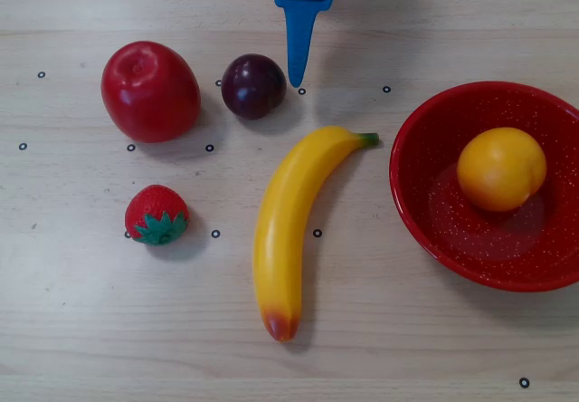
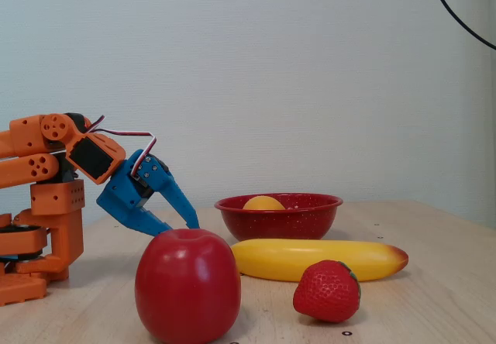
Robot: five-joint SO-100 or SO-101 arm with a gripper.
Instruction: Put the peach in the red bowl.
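Note:
The yellow-orange peach (image 1: pixel 501 168) lies inside the red bowl (image 1: pixel 409 148) at the right of the overhead view. In the fixed view only the top of the peach (image 2: pixel 263 203) shows above the rim of the red bowl (image 2: pixel 279 218). My blue gripper (image 1: pixel 297 81) points down at the table just right of the purple plum, far from the bowl. In the fixed view the gripper (image 2: pixel 190 226) is low, its fingers spread apart with nothing between them, and its tips are partly behind the apple.
A red apple (image 1: pixel 150 90), a dark plum (image 1: pixel 253 85), a strawberry (image 1: pixel 157 215) and a long banana (image 1: pixel 289 221) lie on the wooden table. The orange arm base (image 2: pixel 39 228) stands at the left of the fixed view.

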